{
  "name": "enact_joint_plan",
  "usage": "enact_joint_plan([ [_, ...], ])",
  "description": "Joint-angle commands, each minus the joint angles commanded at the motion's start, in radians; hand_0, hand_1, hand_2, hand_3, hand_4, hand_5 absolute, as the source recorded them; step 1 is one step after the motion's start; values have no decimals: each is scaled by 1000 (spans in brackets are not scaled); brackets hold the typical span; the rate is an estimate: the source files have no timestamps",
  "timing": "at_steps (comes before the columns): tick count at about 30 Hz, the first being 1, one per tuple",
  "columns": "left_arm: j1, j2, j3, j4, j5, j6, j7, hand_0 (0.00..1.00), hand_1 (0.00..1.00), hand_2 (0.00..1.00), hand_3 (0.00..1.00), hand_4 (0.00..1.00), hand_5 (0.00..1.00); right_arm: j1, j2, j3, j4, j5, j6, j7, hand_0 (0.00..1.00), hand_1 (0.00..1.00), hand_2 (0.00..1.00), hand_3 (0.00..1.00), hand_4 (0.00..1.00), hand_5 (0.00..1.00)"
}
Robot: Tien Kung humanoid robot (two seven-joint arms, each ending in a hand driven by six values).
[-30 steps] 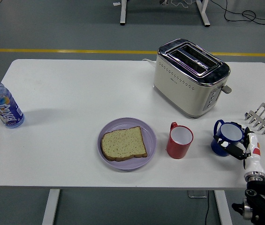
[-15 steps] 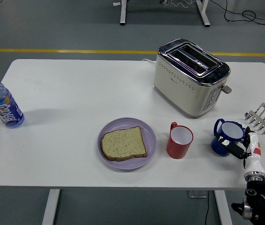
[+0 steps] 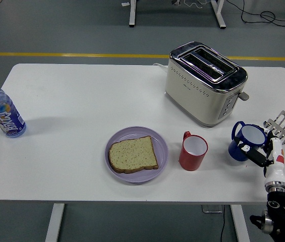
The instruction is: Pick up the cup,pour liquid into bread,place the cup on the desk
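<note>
Head view has the right hand (image 3: 263,151) low in the right corner, its black arm rising from below the table's near edge, a white and red wrist segment standing nearly upright, the dark fingers (image 3: 250,153) reaching up and left onto the blue cup (image 3: 245,141). Fingers are curled against the cup's near right side — it looks like a grasp, though the far side of the cup hides how fully they wrap it. The cup is tipped a little, its white inside facing up and toward the camera, its handle sticking out to the upper left, and whether its base touches the table (image 3: 81,101) cannot be told from here.

Just beyond the hand, at the table's right edge, a small metal toast rack (image 3: 282,124) sits close behind the cup. Left of the blue cup stands a red mug (image 3: 193,150), upright, white inside, handle pointing away. Next to that, a lilac plate (image 3: 136,154) with one slice of bread (image 3: 132,154) lying flat on it — the mug just beside the plate's right rim. Behind them the cream toaster (image 3: 205,83) stands angled, slots empty. Far off at the left edge, well apart from everything, a water bottle (image 3: 2,111) with a blue cap.
</note>
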Motion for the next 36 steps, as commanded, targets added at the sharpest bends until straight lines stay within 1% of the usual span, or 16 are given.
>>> enact_joint_plan([
  [1,0,0,0,0,1,0,0,682,694,700,554,252,998,-1,-1,3,5,1,0,1,405,399,508,531,853,2],
  [2,0,0,-1,0,1,0,0,682,694,700,554,252,998,-1,-2,4,7,1,0,1,345,342,480,490,845,2],
  [7,3,1,-3,1,7,0,2,682,694,700,554,252,998,-6,-17,33,64,-13,0,-1,345,342,480,490,845,2],
  [8,3,2,-4,1,9,0,2,683,694,698,553,251,998,-5,-22,38,78,-18,0,-3,318,321,467,472,839,2],
  [12,5,2,-6,1,13,0,3,683,694,698,553,251,998,-2,-32,45,107,-34,0,-14,318,321,467,472,839,2],
  [16,6,3,-7,1,15,0,3,685,694,699,554,251,998,9,-54,49,161,-78,0,-53,305,308,460,464,834,2],
  [20,7,4,-7,1,15,0,2,682,694,699,554,251,998,30,-80,40,215,-146,0,-111,300,303,455,457,826,2],
  [24,7,5,-4,1,10,0,0,682,694,699,554,251,998,62,-104,17,259,-239,0,-192,300,303,455,457,826,2],
  [26,7,6,1,1,2,0,-3,685,696,699,555,249,998,88,-117,-3,275,-309,0,-242,295,302,452,454,825,2],
  [29,5,7,5,1,-5,0,-5,685,696,699,555,249,998,118,-125,-27,283,-385,0,-290,295,302,452,454,825,2],
  [30,3,8,7,1,-9,0,-6,685,696,699,555,249,998,140,-129,-44,284,-419,0,-314,295,302,452,454,825,2],
  [31,3,8,7,0,-9,1,-6,685,696,699,555,249,998,147,-130,-49,285,-437,0,-322,295,302,452,454,825,2],
  [36,-1,9,12,0,-18,1,-8,685,695,699,554,252,998,231,-117,-113,279,-546,10,-385,289,298,450,451,825,2],
])
